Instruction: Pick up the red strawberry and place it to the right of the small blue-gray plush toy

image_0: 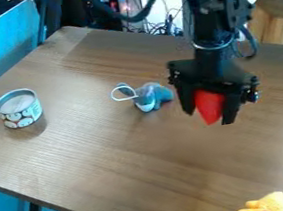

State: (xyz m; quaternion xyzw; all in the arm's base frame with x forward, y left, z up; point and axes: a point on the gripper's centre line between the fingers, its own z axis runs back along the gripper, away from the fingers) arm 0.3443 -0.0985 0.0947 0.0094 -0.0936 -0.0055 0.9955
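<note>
Red pointed piece (209, 106) is hanging tip-down over the table (146, 162), the black gripper (208, 116) jaws pinching it from opposite sides, probably keeping it from twisting. Blue-grey toy (152, 96) is lying nearby, its white loop (124, 99) pointing away from the grip; farther out, a tin can (19, 109) is standing steady on its flat base, while a yellow toy (275, 204) is sitting well apart, near the camera.

1. My gripper (207, 112) holds a red object (209, 105) above the wooden bench (145, 152).
2. Near it lies a blue plush toy (153, 96) with a white loop.
3. A tin can (19, 109) stands well apart.
</note>
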